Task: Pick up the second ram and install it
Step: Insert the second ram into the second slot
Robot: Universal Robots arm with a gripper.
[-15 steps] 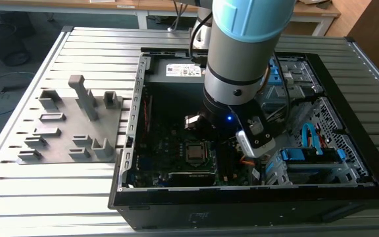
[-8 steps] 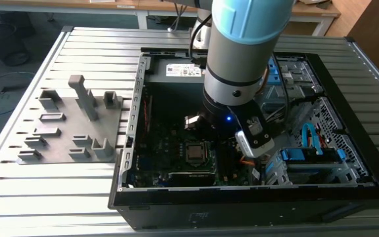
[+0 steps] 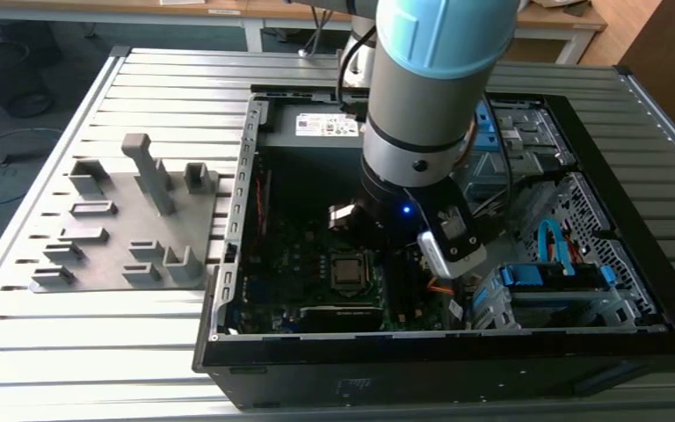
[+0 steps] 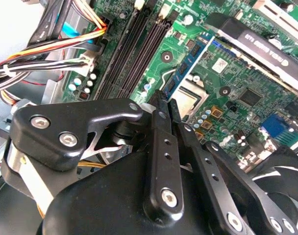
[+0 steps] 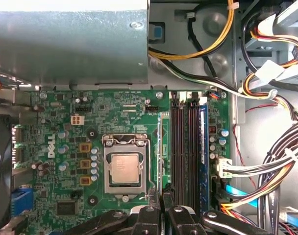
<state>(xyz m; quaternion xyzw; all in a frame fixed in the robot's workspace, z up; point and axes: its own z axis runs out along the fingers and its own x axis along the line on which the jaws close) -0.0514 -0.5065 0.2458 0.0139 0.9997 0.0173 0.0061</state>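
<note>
My gripper (image 4: pixel 163 100) is shut on the second ram (image 4: pixel 188 66), a thin blue stick with small dark chips that juts out past the fingertips. In the first wrist view the gripper (image 5: pixel 162 198) holds the second ram (image 5: pixel 160 147) edge-on, as a narrow blue line. It hangs over the green motherboard (image 5: pixel 95 107), between the processor socket (image 5: pixel 125 167) and the dark memory slots (image 5: pixel 181 147). It is beside the slots, not in one. In the second wrist view the memory slots (image 4: pixel 139 44) lie off to one side of the stick.
Another blue stick (image 5: pixel 203 147) stands in the outermost slot. Bundled cables (image 5: pixel 266 166) crowd the far side of the slots. The open computer case (image 3: pixel 243 176) lies on a slatted table, with a grey fixture plate (image 3: pixel 127 220) at the exterior view's left.
</note>
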